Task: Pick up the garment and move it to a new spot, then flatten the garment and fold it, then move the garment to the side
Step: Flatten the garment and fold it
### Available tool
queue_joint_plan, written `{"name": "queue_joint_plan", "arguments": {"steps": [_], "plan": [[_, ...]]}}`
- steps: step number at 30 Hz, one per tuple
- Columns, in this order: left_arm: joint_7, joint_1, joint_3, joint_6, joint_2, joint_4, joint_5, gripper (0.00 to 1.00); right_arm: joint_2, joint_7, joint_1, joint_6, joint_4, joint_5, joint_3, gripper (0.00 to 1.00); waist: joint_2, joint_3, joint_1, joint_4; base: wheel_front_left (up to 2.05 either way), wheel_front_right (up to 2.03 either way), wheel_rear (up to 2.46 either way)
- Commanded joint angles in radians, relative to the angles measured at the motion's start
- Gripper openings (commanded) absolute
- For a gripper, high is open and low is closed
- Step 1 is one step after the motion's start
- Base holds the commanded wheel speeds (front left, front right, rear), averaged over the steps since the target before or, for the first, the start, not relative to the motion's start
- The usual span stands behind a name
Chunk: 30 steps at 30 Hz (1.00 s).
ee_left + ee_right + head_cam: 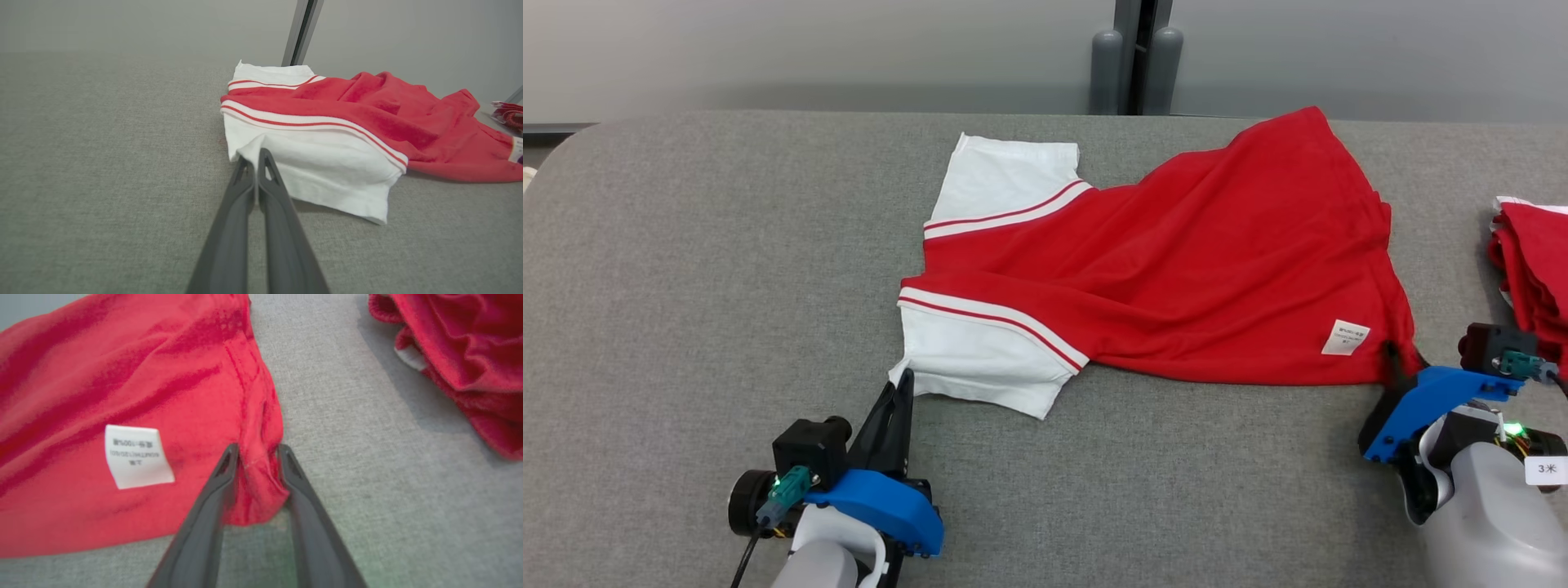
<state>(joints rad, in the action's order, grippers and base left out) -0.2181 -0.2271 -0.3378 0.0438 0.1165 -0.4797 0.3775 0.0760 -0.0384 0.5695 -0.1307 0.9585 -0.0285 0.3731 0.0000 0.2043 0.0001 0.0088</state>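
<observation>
The garment (1176, 269), a red shirt with white sleeves and red stripes, lies spread across the grey table (686, 286), with a white label (1345, 336) near its right hem. My left gripper (903, 377) is shut on the corner of the near white sleeve; the left wrist view shows the fingertips (265, 157) pinching that white cloth of the garment (347, 118). My right gripper (1401, 359) is at the lower right hem corner. In the right wrist view the right gripper (255, 451) has its fingers apart on either side of the bunched red corner of the garment (122, 375).
A pile of other red garments (1531, 261) lies at the table's right edge, close to my right arm, and appears as a red pile (461, 355) in the right wrist view. A grey post (1135, 57) stands behind the table.
</observation>
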Motion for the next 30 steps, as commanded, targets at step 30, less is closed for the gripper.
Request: {"name": "queue_joint_plan", "arguments": {"steps": [30], "plan": [[0.264,-0.223,0.161,-0.061,0.336,0.926,-0.081,0.0,0.061,0.202,-0.255,0.0,-1.302,0.384,-0.148,0.0,0.0,-0.17,-0.0001,-0.111,0.0,0.0,0.0]]}}
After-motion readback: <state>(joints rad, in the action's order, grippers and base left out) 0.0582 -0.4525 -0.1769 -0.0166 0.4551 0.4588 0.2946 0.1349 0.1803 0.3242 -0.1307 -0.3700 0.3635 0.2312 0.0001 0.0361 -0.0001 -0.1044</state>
